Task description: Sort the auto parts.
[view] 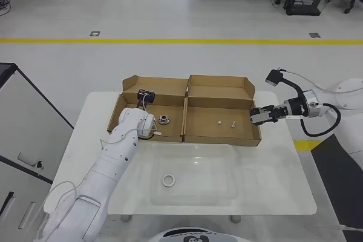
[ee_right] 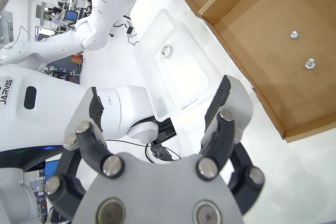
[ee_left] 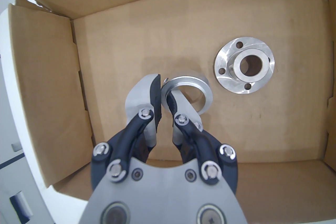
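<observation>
My left gripper (ee_left: pixel 164 93) is shut on the wall of a silver metal ring (ee_left: pixel 194 83), one finger inside it and one outside. It holds the ring tilted, just above the floor of the left cardboard box (view: pixel 130 85). A round metal flange (ee_left: pixel 244 64) with bolt holes lies flat beside it in the same box. Two small bolts (ee_right: pixel 294 35) (ee_right: pixel 309 63) stand in the right cardboard box (view: pixel 221 91). My right gripper (ee_right: pixel 160 88) is open with nothing between its fingers, beside that box's outer corner (view: pixel 254 116).
A clear plastic tray (view: pixel 230 193) sits on the white table in front of the boxes, with one white ring (view: pixel 169 179) in it. A light grey cabinet (view: pixel 12 121) stands off the table's left side.
</observation>
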Available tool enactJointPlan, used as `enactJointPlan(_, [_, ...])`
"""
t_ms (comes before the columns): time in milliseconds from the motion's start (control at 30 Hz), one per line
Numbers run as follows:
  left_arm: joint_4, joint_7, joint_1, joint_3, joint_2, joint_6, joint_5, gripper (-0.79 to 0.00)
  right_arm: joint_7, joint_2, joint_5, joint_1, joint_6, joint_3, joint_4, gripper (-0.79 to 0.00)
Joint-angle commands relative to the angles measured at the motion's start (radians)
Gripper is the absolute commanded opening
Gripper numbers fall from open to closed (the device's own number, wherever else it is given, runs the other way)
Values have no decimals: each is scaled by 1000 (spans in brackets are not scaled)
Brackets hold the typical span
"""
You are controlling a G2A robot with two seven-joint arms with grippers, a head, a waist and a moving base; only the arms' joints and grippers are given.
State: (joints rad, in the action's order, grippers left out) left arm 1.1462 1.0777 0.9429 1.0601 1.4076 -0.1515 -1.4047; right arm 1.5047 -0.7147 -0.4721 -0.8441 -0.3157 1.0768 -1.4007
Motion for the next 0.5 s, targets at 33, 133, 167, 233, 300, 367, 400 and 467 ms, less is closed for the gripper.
enactJointPlan(33, [-3, 4, 0, -2, 2, -4, -8, -573, 0, 0, 0, 0, 0, 0, 0, 0])
enactJointPlan(133, [-5, 6, 0, -1, 3, -6, -10, -400, 0, 0, 0, 0, 0, 0, 0, 0])
enactJointPlan(167, [-5, 8, 1, 0, 4, -6, -8, -360, 0, 0, 0, 0, 0, 0, 0, 0])
enactJointPlan(233, [-6, 10, 1, 4, 4, -7, -6, -274, 0, 0, 0, 0, 0, 0, 0, 0])
enactJointPlan(300, [-4, 11, 3, 9, 4, -10, -4, -240, 0, 0, 0, 0, 0, 0, 0, 0])
enactJointPlan(367, [5, 14, 4, 18, 3, -10, 0, -191, 0, 0, 0, 0, 0, 0, 0, 0])
enactJointPlan(400, [13, 10, 6, 24, 3, -14, 4, -185, 0, 0, 0, 0, 0, 0, 0, 0])
enactJointPlan(467, [25, 9, 9, 37, 1, -17, 9, -145, 0, 0, 0, 0, 0, 0, 0, 0])
